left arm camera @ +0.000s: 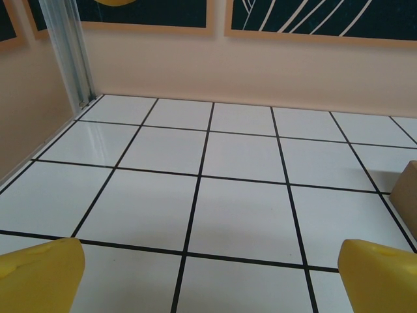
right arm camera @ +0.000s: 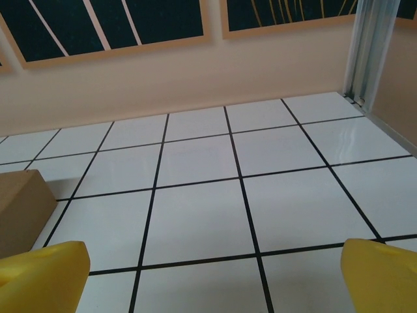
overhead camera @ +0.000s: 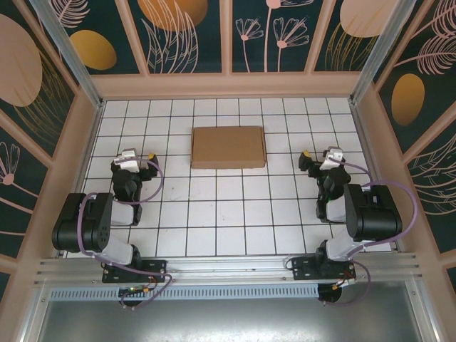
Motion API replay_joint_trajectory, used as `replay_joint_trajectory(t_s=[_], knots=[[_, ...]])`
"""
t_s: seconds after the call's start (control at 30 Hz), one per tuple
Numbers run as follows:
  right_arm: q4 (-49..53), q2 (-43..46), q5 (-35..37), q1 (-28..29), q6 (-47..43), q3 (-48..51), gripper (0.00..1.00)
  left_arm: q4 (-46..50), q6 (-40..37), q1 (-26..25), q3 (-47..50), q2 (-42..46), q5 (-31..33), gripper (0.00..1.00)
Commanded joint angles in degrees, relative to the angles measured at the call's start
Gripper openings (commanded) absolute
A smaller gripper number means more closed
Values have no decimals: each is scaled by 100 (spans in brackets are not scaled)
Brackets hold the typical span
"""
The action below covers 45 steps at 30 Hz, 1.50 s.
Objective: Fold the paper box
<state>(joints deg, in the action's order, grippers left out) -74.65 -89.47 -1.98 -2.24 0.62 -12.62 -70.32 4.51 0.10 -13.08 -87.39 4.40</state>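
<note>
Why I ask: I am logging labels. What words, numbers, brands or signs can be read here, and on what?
No readable text anywhere.
The paper box is plain brown, no print on its top.
The wall panels show only leaf and flower drawings.
The tiled table has only grid lines.
The left pincer and right pincer have plain yellow tips.

Paper box (overhead camera: 228, 147), closed and flat

We see a plain brown cardboard rectangle lying flat on the white tiles, toward the far middle, long side running left to right.
</note>
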Motion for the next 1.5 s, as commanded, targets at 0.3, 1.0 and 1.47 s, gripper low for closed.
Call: replay_joint_trajectory(t_s=[0.3, 1.0, 1.47], knots=[[21, 27, -171, -75, 51, -31, 99, -381, -130, -8, 43, 73, -111, 99], [21, 11, -462, -176, 34, -39, 99, -223, -36, -19, -55, 40, 183, 99], [-102, 0, -910, -239, -42, 13, 99, -192, -55, -36, -70, 42, 171, 99]])
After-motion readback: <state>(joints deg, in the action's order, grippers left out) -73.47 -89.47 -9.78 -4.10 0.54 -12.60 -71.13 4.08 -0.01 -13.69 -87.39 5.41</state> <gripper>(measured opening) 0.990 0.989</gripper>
